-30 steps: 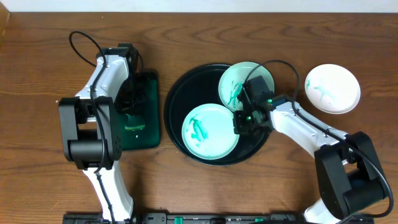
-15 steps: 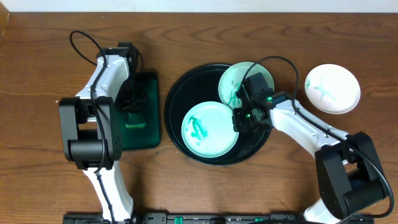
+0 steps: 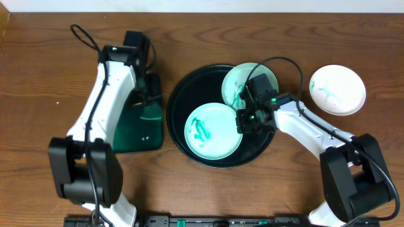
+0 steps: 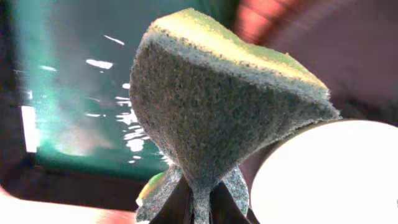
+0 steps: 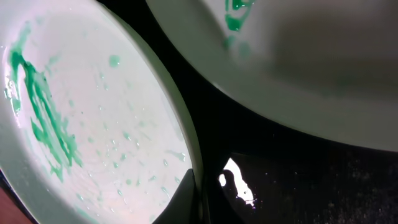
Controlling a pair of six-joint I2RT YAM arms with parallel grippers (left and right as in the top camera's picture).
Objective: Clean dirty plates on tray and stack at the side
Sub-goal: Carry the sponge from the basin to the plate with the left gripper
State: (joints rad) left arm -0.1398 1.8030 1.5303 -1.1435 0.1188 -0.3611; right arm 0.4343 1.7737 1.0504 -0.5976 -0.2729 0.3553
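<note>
On the round black tray (image 3: 182, 94) lie two mint dirty plates with green smears. One plate (image 3: 211, 131) lies at the tray's front, the other (image 3: 251, 81) rests on its far right rim. My right gripper (image 3: 243, 121) is shut on the front plate's right rim (image 5: 186, 134), with the other plate (image 5: 298, 68) just beyond. A white smeared plate (image 3: 338, 89) sits on the wooden tabletop at the right. My left gripper (image 3: 146, 94) hangs over the dark-green tray (image 3: 140, 129) and is shut on a grey-green sponge (image 4: 224, 106).
The dark-green rectangular tray stands just left of the black tray, a narrow gap apart. Black cables loop above both arms. Bare wood tabletop (image 3: 38, 75) runs along the far left, and more of it (image 3: 297, 183) shows at the front right.
My left arm has swung up and toward the far side, lifting the sponge off the green tray's floor. The right gripper has stayed on the plate's rim.
</note>
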